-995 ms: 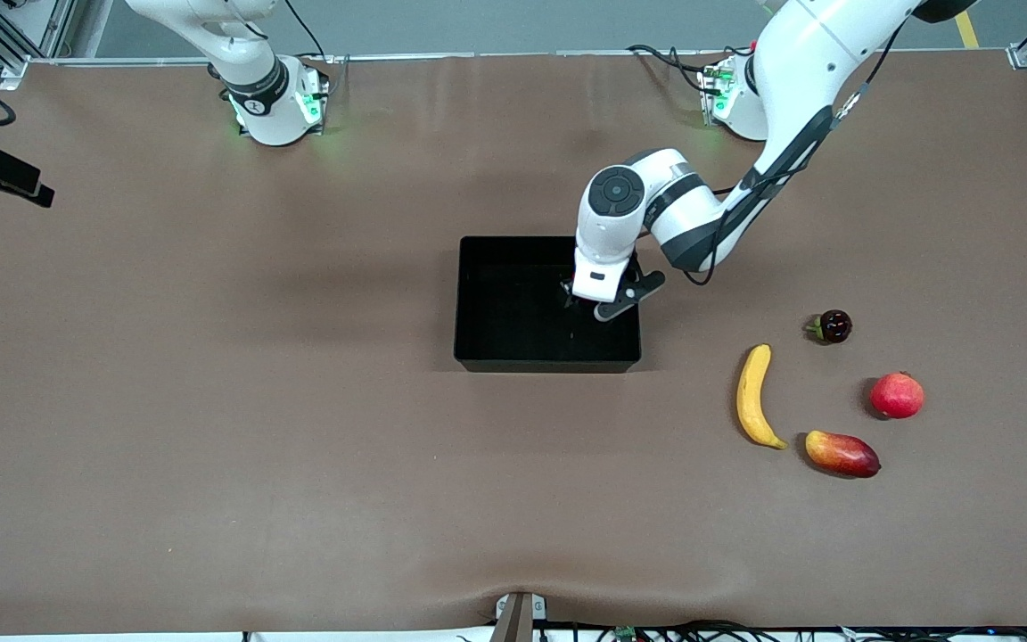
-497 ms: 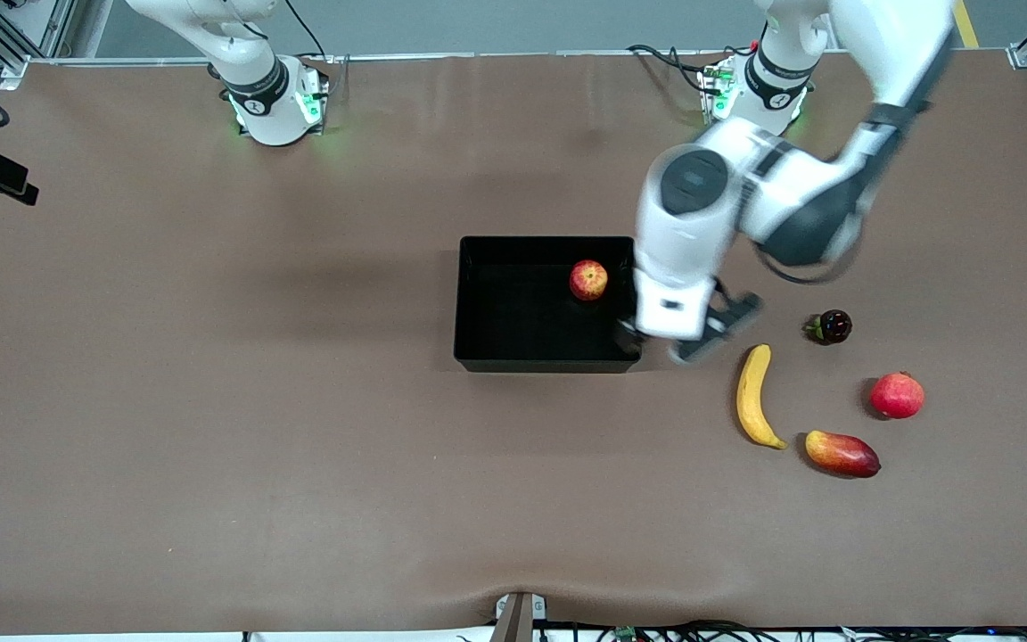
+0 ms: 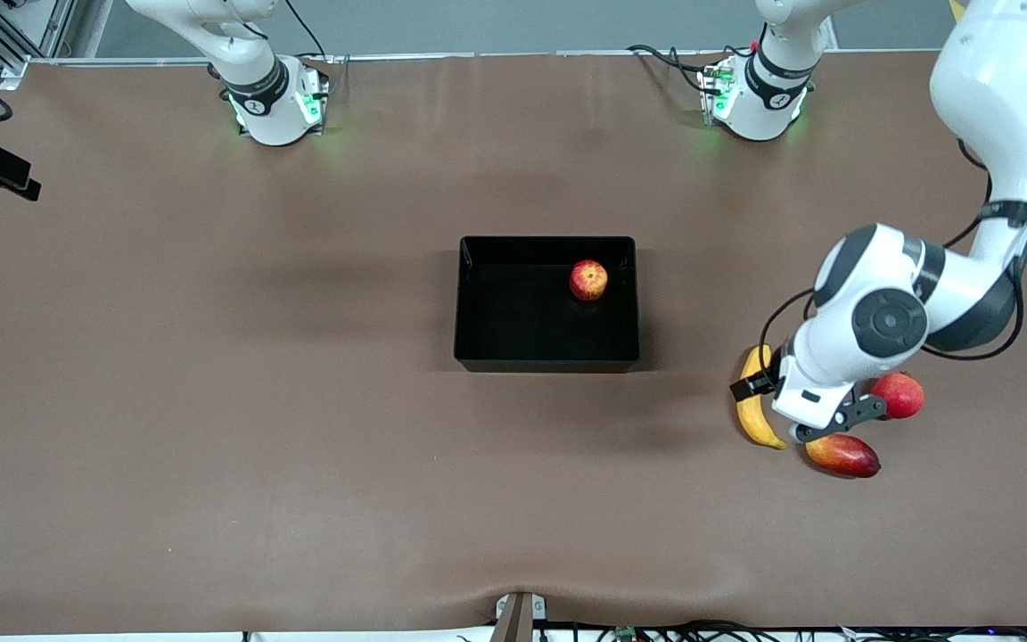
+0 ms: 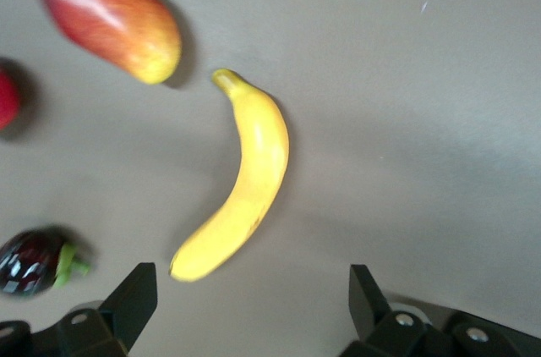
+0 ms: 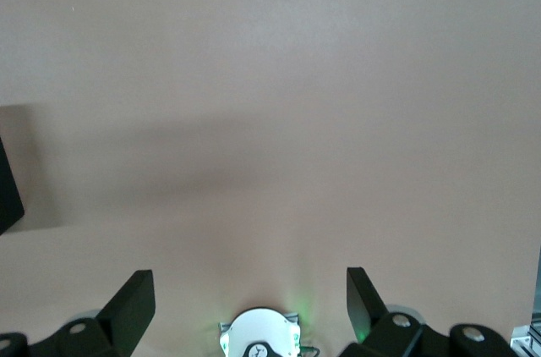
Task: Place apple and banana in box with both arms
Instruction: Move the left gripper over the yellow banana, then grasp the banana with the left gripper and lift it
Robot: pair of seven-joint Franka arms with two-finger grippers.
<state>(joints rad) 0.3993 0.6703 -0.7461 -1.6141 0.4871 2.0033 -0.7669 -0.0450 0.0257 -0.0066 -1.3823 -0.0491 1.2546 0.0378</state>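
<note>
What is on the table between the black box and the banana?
Nothing. In the front view only bare brown table lies between the box and the banana. The left tool hangs open over the banana, not over that stretch.

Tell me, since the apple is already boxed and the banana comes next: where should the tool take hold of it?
Likely at the banana's thick middle, coming straight down from above, with the fingers across its narrow width. It lies flat on the table, and the middle is its widest part. The open left tool hovers over it; the mango lies near one tip.
</note>
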